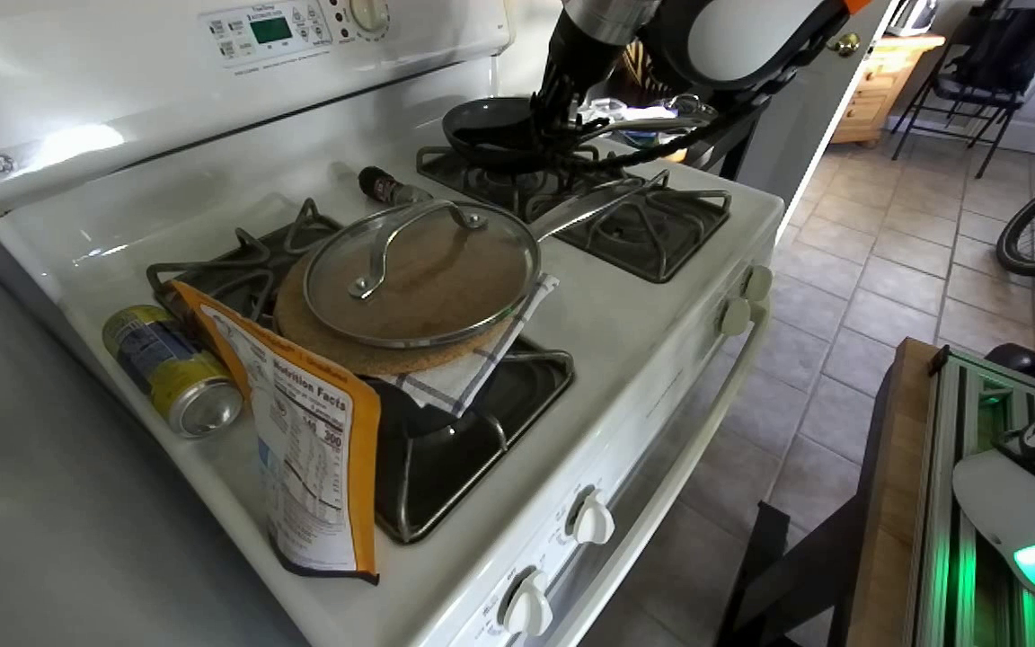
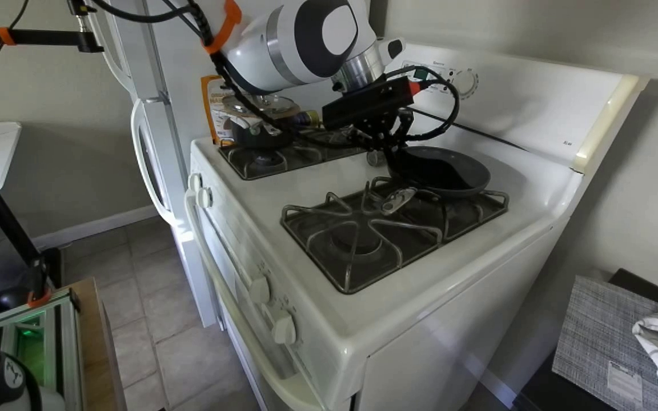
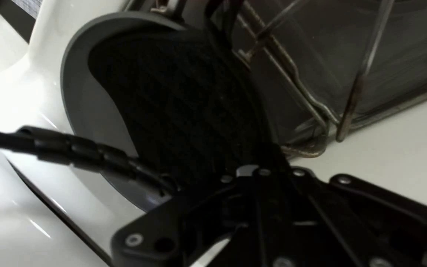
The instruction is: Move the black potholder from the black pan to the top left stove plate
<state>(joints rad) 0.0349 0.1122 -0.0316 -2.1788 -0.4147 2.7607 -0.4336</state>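
Observation:
The black potholder is a dark quilted cloth lying in the black pan. Its edges narrow toward my gripper. The pan stands on the back right burner; its rim shows in both exterior views. My gripper is at the pan's inner-side edge, fingers close together and seemingly shut on the potholder's edge. Their tips are dark against the cloth, so the contact is hard to see. The gripper also shows in an exterior view. The back left stove plate is partly covered by a cork board.
A glass lid lies on the cork board over a cloth and a dark pot on the left side. A yellow can lies and an orange-edged bag stands at the left edge. A small bottle lies between the grates.

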